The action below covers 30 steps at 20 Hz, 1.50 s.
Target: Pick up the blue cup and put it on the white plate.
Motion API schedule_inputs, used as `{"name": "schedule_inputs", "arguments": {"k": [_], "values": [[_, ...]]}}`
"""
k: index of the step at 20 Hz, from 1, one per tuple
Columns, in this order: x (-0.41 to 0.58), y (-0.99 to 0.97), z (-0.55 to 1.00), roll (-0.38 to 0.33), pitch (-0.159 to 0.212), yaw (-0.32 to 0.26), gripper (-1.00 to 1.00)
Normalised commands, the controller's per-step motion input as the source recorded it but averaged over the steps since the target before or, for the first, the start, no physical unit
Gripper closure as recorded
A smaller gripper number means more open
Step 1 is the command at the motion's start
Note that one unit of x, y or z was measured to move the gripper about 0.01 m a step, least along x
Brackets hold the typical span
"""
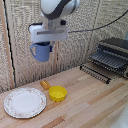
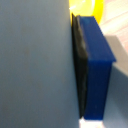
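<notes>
Your blue mug (image 1: 41,51), side handle showing, hangs high above the wooden table (image 1: 85,100), your gripper (image 1: 46,44) clamped on its rim, white patterned plate (image 1: 24,102) below, beside a yellow bowl (image 1: 57,93).

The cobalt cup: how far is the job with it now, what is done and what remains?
Done: the cobalt cup is grasped and lifted; it hangs high above the wooden table, shut in the gripper. In hand: carrying it toward the white plate, which lies lower, toward the exterior view's left, with nothing on it. Left: hover over the plate, lower the cup, open the fingers.
</notes>
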Motion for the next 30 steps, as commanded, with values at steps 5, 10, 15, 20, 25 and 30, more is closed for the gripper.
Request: {"name": "schedule_inputs", "arguments": {"k": [5,10,15,20,25,30], "values": [[0.214,0.79,-0.76,-0.192,0.064,0.022,1.00],[0.068,0.66,-0.56,-0.180,0.066,0.039,1.00],[0.215,0.38,-0.29,-0.098,0.010,0.080,1.00],[0.304,0.13,-0.21,-0.055,-0.028,0.083,1.00],[0.286,0.01,-0.19,-0.002,-0.064,0.072,1.00],[0.209,-0.01,0.07,0.000,-0.017,0.106,-1.00]]}}
